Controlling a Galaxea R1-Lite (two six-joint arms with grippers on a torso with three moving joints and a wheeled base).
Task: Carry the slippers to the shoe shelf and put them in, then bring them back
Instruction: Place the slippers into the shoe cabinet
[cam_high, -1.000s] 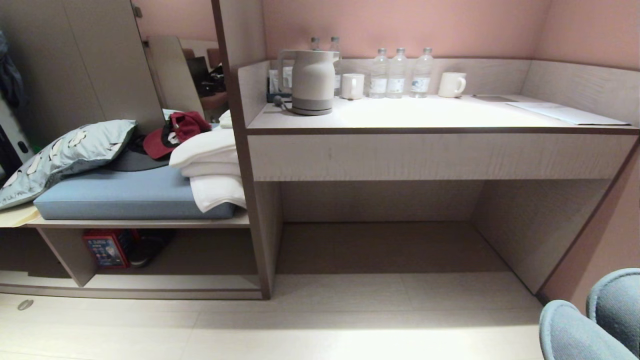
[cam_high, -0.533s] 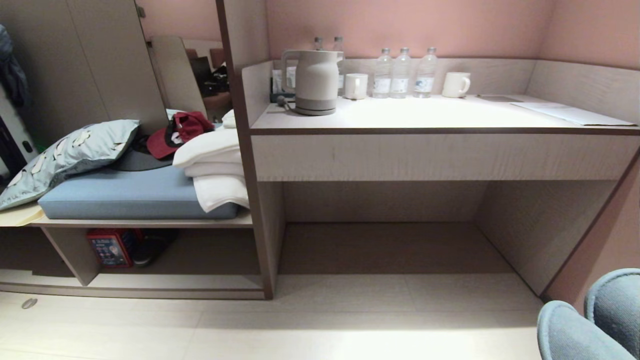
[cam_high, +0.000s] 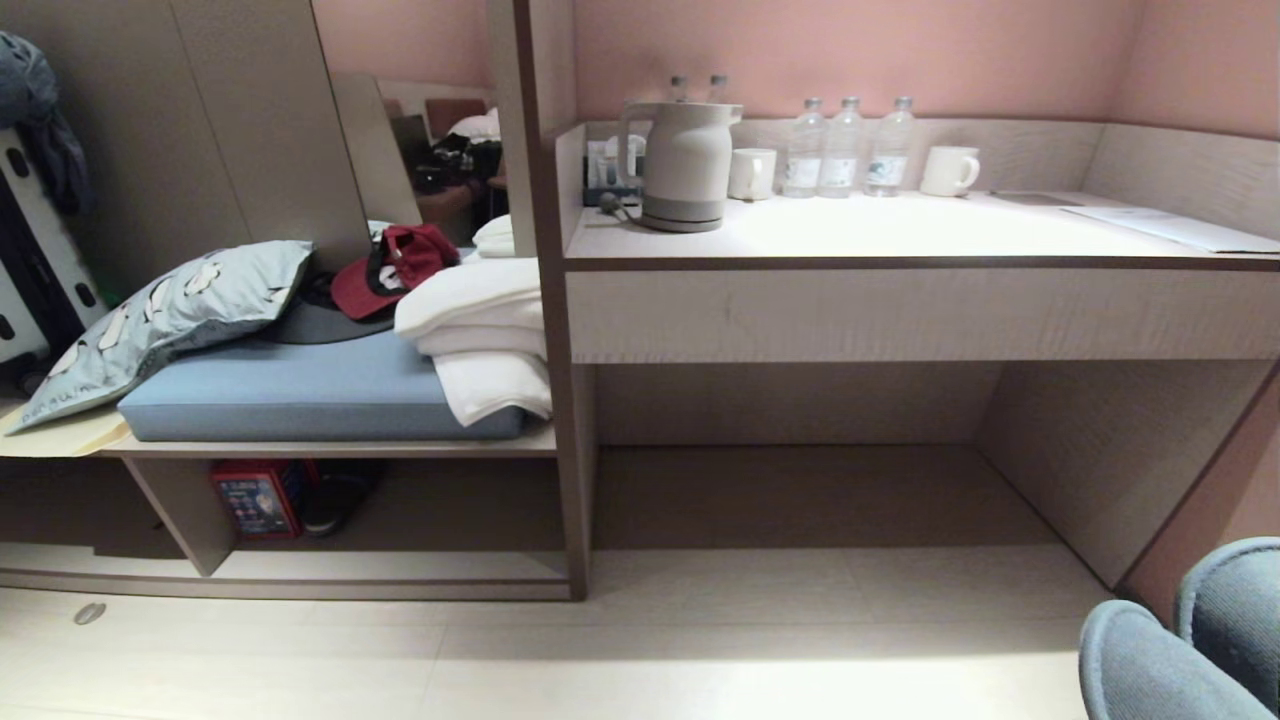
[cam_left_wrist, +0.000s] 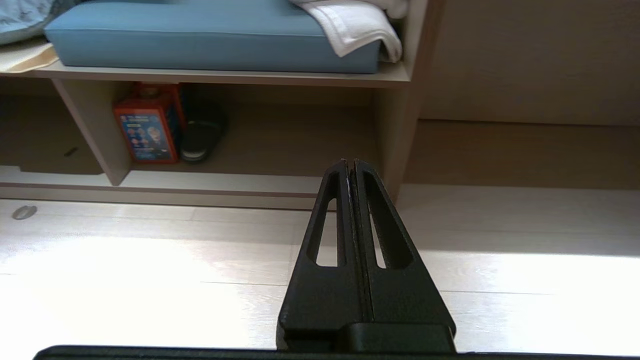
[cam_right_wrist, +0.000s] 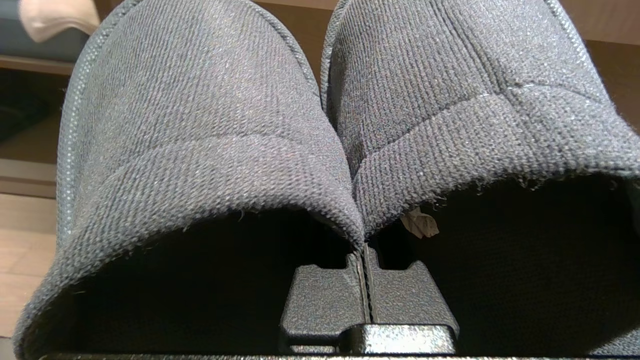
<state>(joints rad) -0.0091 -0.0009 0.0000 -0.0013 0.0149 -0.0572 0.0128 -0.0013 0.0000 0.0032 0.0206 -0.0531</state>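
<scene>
The slippers (cam_right_wrist: 320, 125), dark grey knit, fill the right wrist view side by side, toes pointing away. My right gripper (cam_right_wrist: 364, 250) is shut on their two inner edges, pinched together between the fingers. Their rounded toes (cam_high: 1180, 640) show at the lower right corner of the head view. The shoe shelf (cam_high: 400, 565) is the low cubby under the cushioned bench at the left, with a pale bottom board (cam_left_wrist: 225, 182). My left gripper (cam_left_wrist: 349, 162) hangs shut and empty above the pale floor, in front of the shelf's right upright.
A red box (cam_high: 258, 497) and a dark shoe (cam_high: 340, 495) stand at the cubby's left end. On the bench lie a blue cushion (cam_high: 300, 390), a pillow, a red cap and white towels (cam_high: 480, 340). The desk (cam_high: 900, 310) with its kneehole stands at the right.
The whole head view has shifted: bench, shelf and desk now lie further right in the picture, so the camera has moved left. Nothing in the scene itself has moved.
</scene>
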